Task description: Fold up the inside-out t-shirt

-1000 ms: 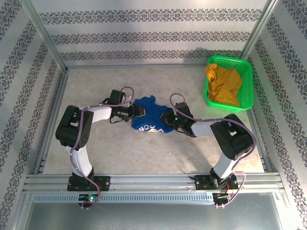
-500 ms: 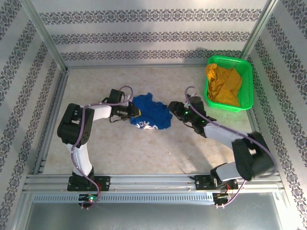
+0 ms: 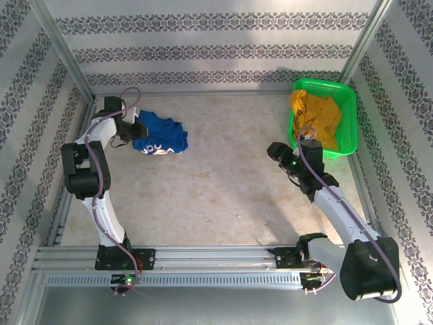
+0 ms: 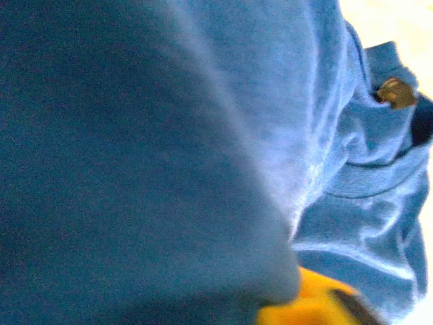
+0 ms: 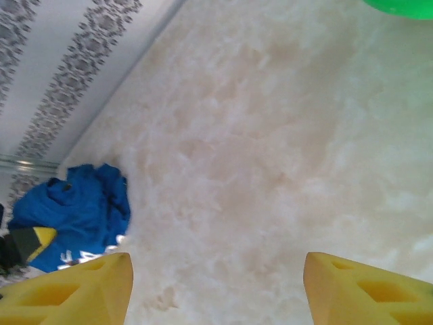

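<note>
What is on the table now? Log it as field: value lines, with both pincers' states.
t-shirt: blue, bunched, far left of table, not folded
left pincer: shut on t-shirt's left edge
right pincer: open, empty, above bare table near basket
basket: green, far right corner, holds yellow garment

Lab robot test cell, aluminium frame rails (image 3: 203, 256), patterned wallpaper panels (image 3: 203, 51), enclosed beige tabletop (image 3: 216, 196)
</note>
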Robot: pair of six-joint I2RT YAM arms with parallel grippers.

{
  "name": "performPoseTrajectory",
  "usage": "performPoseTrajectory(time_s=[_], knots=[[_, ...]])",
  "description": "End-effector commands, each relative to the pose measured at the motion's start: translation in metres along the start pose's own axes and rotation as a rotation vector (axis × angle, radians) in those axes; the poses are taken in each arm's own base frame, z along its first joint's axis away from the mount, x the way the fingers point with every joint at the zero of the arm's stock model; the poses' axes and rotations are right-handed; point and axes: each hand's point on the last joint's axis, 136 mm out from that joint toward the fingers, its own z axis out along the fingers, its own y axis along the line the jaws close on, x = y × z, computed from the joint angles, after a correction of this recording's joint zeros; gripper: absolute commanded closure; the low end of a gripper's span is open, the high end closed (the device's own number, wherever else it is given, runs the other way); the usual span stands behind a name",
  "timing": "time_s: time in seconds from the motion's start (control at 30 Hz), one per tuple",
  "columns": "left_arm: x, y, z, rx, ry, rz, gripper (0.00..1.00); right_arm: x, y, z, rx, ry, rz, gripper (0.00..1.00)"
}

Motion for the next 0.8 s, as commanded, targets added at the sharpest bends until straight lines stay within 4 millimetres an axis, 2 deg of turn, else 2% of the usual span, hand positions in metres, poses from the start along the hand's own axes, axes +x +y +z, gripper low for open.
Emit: performPoseTrajectory(time_s=[0.0,0.07,0.13,0.17,0.2,0.27,0.3,0.37,0.47,0.57,0.77], knots=[[0.010,0.008,-0.003,-0.048,0.083,0.086,0.39,0.006,-0.019,-0.006,0.078,0.019,-0.063,0.28],[-0.003,0.015,-0.013,-0.078,0.043,0.080,0.26,0.004,-0.023,-0.009,0.103,0.011,-0.083,0.24],[-0.018,0.019,-0.029,-0.089,-0.015,0.053,0.19,0.001,-0.026,-0.011,0.124,0.006,-0.106,0.19],[-0.026,0.021,-0.040,-0.100,-0.058,0.039,0.13,-0.001,-0.026,-0.013,0.128,0.002,-0.121,0.18],[-0.033,0.023,-0.053,-0.115,-0.105,0.027,0.00,-0.002,-0.027,-0.014,0.135,-0.002,-0.138,0.13],[-0.042,0.021,-0.074,-0.123,-0.189,0.001,0.00,-0.006,-0.027,-0.016,0.143,-0.021,-0.170,0.08],[-0.046,0.016,-0.089,-0.120,-0.240,-0.013,0.00,-0.009,-0.027,-0.018,0.150,-0.036,-0.191,0.02],[-0.045,0.007,-0.107,-0.106,-0.324,-0.049,0.00,-0.015,-0.029,-0.022,0.173,-0.069,-0.221,0.02],[-0.035,0.001,-0.130,-0.097,-0.484,-0.128,0.00,-0.030,-0.038,-0.028,0.245,-0.147,-0.270,0.02],[-0.018,0.001,-0.140,-0.117,-0.631,-0.151,0.00,-0.047,-0.051,-0.030,0.330,-0.249,-0.349,0.01],[0.030,0.002,-0.123,-0.217,-0.772,0.015,0.00,-0.070,-0.069,-0.026,0.425,-0.412,-0.570,0.02]])
